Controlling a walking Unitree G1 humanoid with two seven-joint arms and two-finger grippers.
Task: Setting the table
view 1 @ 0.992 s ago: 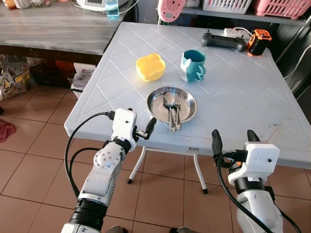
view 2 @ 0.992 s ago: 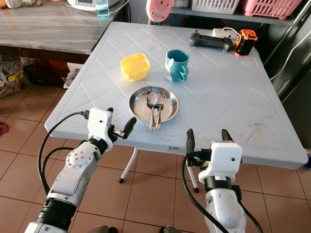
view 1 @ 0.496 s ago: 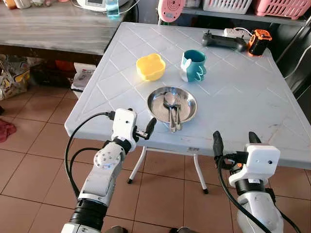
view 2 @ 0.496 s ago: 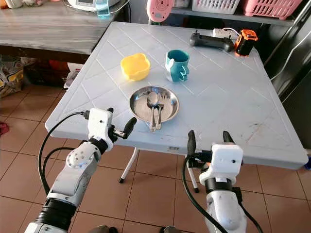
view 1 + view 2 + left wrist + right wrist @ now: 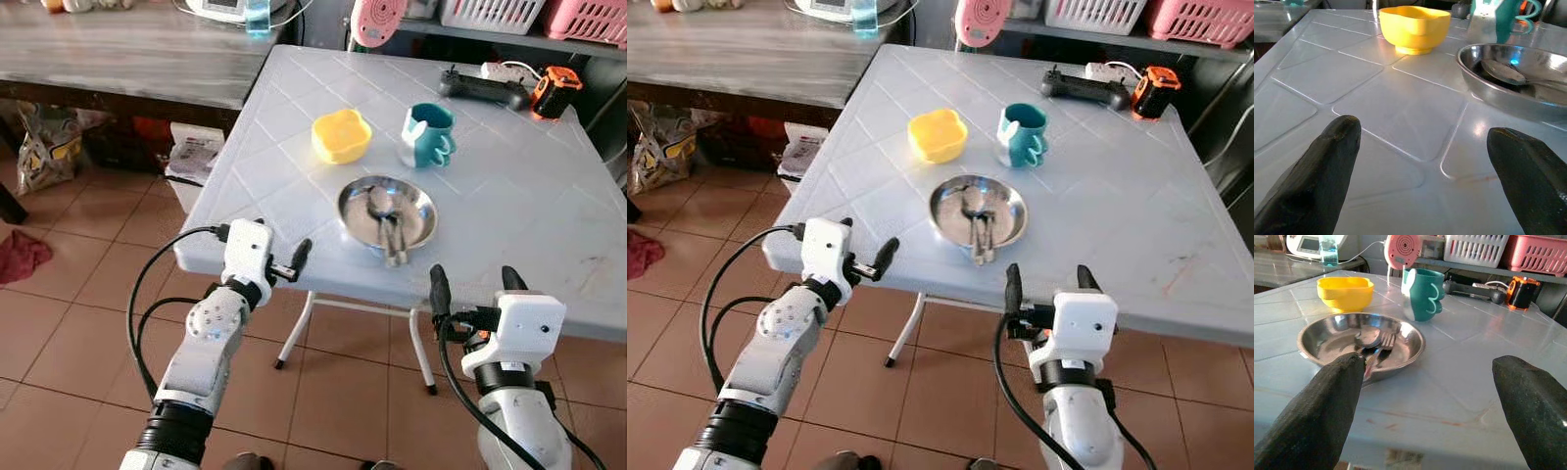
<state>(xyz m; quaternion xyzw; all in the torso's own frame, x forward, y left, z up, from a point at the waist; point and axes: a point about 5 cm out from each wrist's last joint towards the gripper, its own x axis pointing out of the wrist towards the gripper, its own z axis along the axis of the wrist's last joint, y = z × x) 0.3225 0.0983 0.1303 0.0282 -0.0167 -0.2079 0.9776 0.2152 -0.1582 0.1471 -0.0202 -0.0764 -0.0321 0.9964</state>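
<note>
Tiled floor (image 5: 59, 323) runs under a pale grey table (image 5: 549, 206), which sits further right and a little further from the camera than a second ago: the whole view has swung, so more floor and the wooden counter (image 5: 127, 54) at the left show; the things on the table keep their places relative to each other.

Nearest, both arms are raised before the table's near edge, much as before. The left gripper (image 5: 294, 262) points at the near left corner, forearm angled up from the lower left, a black cable looping from its wrist. Its two fingers (image 5: 1327, 166) stand wide apart with nothing between them, low over the tabletop. The right gripper (image 5: 473, 284) is level at the near edge, higher than the tabletop, fingers (image 5: 1327, 401) likewise spread and holding nothing, facing the plate across the edge.

On the table, just beyond the grippers, a steel plate (image 5: 416, 217) holds a spoon (image 5: 378, 204) and a fork (image 5: 393, 227) lying side by side, handles reaching over the near rim. Behind it to the left is a yellow bowl (image 5: 341, 135); behind it to the right, a teal mug (image 5: 427, 134), near the bowl but apart from it.

At the far edge lie a black controller (image 5: 483, 88) and an orange and black device (image 5: 554, 91) close beside it. Past the table, a pink round fan (image 5: 983, 20) stands by a shelf with a white basket (image 5: 1087, 12) and a pink basket (image 5: 1200, 20). Bags (image 5: 44, 147) lie on the floor beneath the counter.
</note>
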